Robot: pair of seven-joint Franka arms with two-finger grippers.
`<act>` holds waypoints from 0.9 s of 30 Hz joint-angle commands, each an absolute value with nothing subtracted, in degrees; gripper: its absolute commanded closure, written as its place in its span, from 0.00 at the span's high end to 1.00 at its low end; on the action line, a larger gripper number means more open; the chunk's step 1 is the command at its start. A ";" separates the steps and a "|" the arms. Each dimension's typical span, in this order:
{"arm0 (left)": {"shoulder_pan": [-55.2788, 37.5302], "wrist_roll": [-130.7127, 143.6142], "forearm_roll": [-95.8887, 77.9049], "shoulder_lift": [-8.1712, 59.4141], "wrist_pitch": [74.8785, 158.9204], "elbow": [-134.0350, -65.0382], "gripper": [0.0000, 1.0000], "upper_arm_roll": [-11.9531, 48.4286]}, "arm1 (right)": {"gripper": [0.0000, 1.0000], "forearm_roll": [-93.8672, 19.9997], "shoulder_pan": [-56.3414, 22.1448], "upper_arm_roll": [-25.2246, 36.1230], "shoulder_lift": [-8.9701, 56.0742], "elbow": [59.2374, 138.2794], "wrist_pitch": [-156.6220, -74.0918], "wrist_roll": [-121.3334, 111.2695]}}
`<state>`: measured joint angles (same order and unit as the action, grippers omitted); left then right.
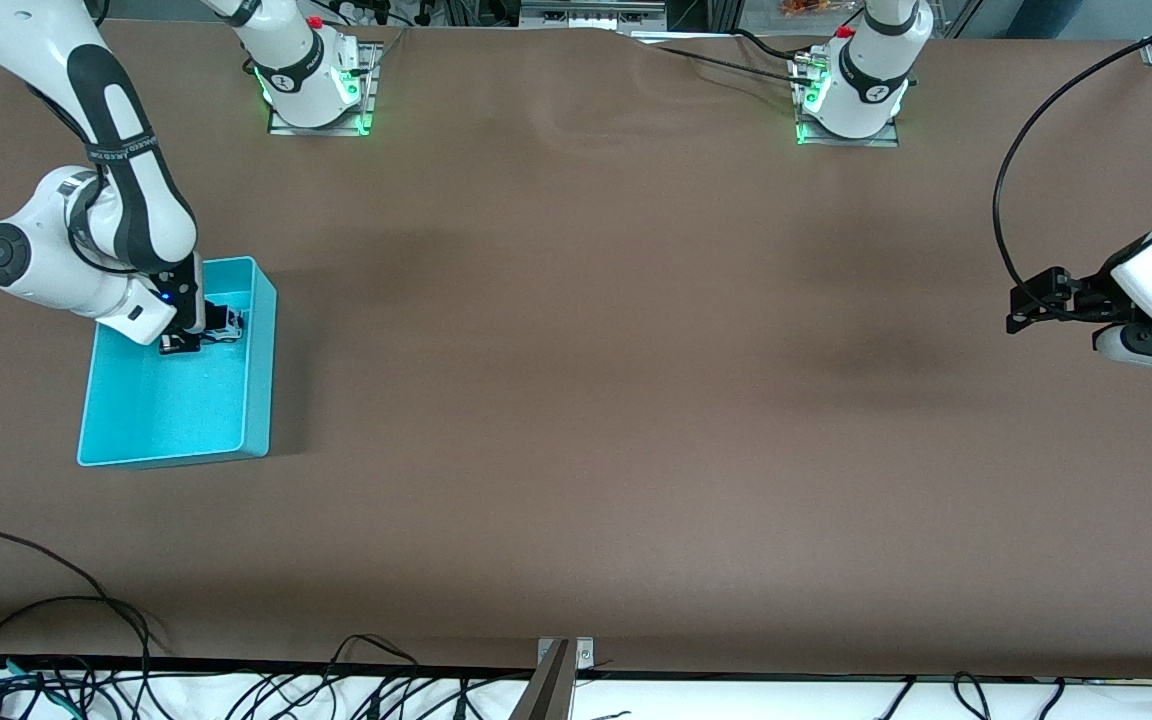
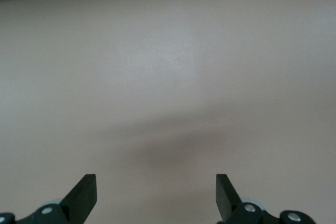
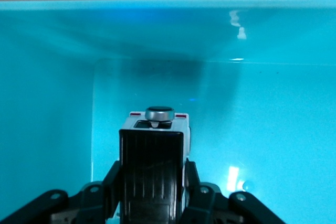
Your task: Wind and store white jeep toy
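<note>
Cyan bin [image 1: 126,420] is receiving the white jeep toy [image 3: 157,124]; my right gripper [image 1: 204,335] is straddling it inside, grip or release unclear; my left gripper [image 2: 156,198] is waiting open over the desk [image 1: 576,400]

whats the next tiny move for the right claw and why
Probably open a little wider, then lift straight up. The right claw is down inside the cyan bin with the white jeep toy between its fingers, low over the bin's floor, so release looks due. The left claw waits open over bare table.
</note>
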<state>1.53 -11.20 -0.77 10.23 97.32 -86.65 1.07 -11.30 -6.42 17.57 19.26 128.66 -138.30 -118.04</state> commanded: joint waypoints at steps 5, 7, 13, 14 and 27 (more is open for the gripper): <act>1.84 -10.55 -1.58 11.07 97.12 -85.08 1.00 1.14 | 1.00 -13.27 -6.59 17.23 16.35 125.52 -136.68 -119.01; 2.02 -10.72 -1.67 11.07 97.12 -85.43 1.00 1.14 | 1.00 -13.36 -6.68 17.14 16.26 122.45 -132.65 -117.26; 2.20 -10.99 -1.76 10.99 96.68 -85.78 1.00 1.05 | 1.00 -13.18 -6.94 17.05 16.35 112.25 -120.34 -107.51; 2.20 -10.99 -1.76 11.07 96.94 -85.78 1.00 1.05 | 1.00 -13.10 -6.94 16.96 16.35 110.58 -118.84 -105.23; 2.90 -11.16 -2.02 11.25 97.12 -85.78 1.00 0.97 | 1.00 -12.75 -8.26 16.70 16.26 93.97 -103.99 -72.89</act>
